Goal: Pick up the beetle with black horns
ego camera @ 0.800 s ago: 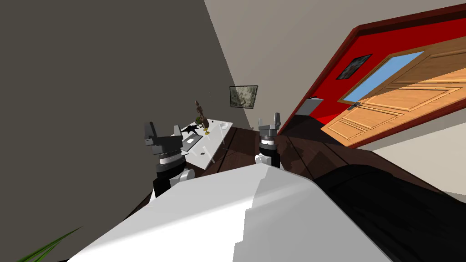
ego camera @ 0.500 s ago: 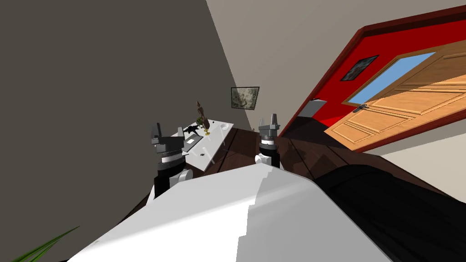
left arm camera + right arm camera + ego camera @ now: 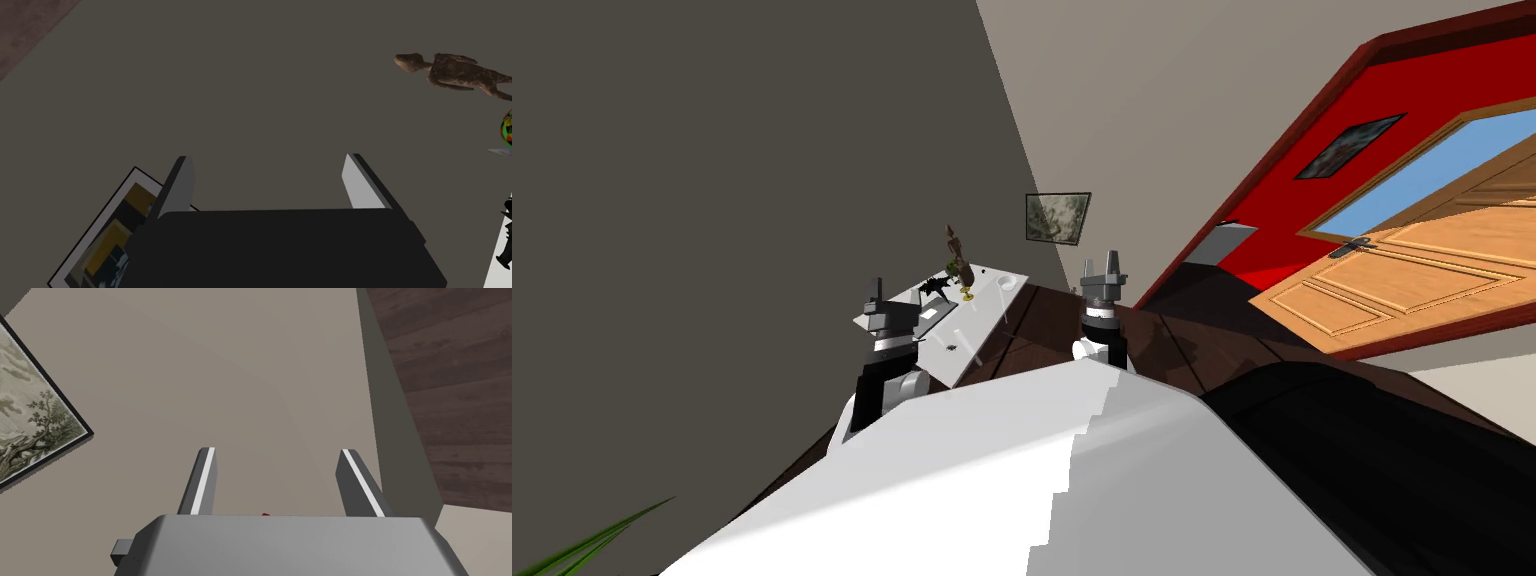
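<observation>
**Arm on the left stretches out toward the beetle's worktop**

Head view: over the last second my head has swung, so the whole room slides sideways, and that is my own move. Against it, the left gripper (image 3: 890, 297) has travelled away from my chest and now hangs over the near edge of the white worktop (image 3: 990, 318), closer to the brown figurine (image 3: 958, 262) than it was. I judge this to be the approach stage, with no grasp begun. The beetle (image 3: 936, 286), a small dark shape, lies near the worktop's near end, well away from the figurine, apart from the fingers. A flat grey slab (image 3: 940, 314) with a white patch on it lies between the figurine and the left gripper; I cannot tell if it is a tray. Beyond the figurine sits a small white bowl (image 3: 1003, 281), its contents too small to make out. The right gripper (image 3: 1104, 270) is held upright, well apart from the figurine.

Left wrist view: the left gripper (image 3: 267, 160) has its fingers spread wide, with nothing between them. The figurine (image 3: 460, 75) lies off to one side, a many-coloured ball (image 3: 507, 127) near it. A black shape (image 3: 505, 245) on the white worktop (image 3: 495, 275) past the ball is a spiky ornament, not the beetle.

Right wrist view: the right gripper (image 3: 276, 451) has its fingers apart and empty.
</observation>
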{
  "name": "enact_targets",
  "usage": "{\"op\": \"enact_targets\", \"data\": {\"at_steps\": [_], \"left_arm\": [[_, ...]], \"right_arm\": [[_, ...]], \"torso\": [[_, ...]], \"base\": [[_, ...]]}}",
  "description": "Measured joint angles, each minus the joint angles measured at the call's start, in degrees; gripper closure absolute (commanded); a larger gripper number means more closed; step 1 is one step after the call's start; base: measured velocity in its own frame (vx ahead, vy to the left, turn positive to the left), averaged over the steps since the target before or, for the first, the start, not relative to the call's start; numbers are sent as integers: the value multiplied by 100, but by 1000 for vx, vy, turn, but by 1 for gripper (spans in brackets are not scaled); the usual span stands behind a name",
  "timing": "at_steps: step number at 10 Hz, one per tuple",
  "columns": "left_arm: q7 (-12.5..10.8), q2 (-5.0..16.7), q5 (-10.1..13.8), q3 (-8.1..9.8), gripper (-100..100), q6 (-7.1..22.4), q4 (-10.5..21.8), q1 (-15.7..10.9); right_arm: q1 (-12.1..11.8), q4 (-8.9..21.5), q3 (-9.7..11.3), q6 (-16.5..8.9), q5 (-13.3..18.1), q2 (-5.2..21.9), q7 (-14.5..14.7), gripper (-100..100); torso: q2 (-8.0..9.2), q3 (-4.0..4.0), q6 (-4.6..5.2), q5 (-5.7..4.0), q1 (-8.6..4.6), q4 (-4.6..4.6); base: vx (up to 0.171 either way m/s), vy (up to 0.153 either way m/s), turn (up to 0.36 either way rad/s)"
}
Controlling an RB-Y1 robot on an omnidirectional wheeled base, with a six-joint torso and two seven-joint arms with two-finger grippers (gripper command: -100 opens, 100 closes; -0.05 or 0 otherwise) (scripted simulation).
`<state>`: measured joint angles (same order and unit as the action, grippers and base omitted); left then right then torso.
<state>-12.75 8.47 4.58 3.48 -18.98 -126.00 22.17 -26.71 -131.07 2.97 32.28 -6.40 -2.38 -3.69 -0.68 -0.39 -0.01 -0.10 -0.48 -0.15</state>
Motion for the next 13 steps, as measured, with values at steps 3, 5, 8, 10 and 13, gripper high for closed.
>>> {"op": "enact_targets", "data": {"at_steps": [3, 5, 8, 10, 13], "left_arm": [[-219, 79, 130, 204, -100, 428, 258, -97], [-435, 173, 271, 441, -100, 766, 680, -300], [-634, 222, 387, 617, -100, 1106, 885, -353], [-784, 243, 493, 802, -100, 1444, 1156, -514], [-1027, 311, 674, 1069, -100, 1879, 1608, -638]], "right_arm": [[1, 0, 0, 0, 0, 1, 0, 0], [0, 0, 0, 0, 0, 0, 0, 0], [1, 0, 0, 0, 0, 1, 0, 0], [1, 0, 0, 0, 0, 0, 0, 0], [1, 0, 0, 0, 0, 1, 0, 0]], "torso": [[20, 11, 0, 4, 22, 4], [-1, 0, -1, -1, -4, 0], [24, 12, 2, 4, 27, 4], [16, 9, 1, 3, 14, 3], [23, 11, 0, 4, 26, 3]], "base": [[113, -99, 87], [163, -147, 125], [98, -84, 75], [144, -145, 164], [106, -101, 96]]}}
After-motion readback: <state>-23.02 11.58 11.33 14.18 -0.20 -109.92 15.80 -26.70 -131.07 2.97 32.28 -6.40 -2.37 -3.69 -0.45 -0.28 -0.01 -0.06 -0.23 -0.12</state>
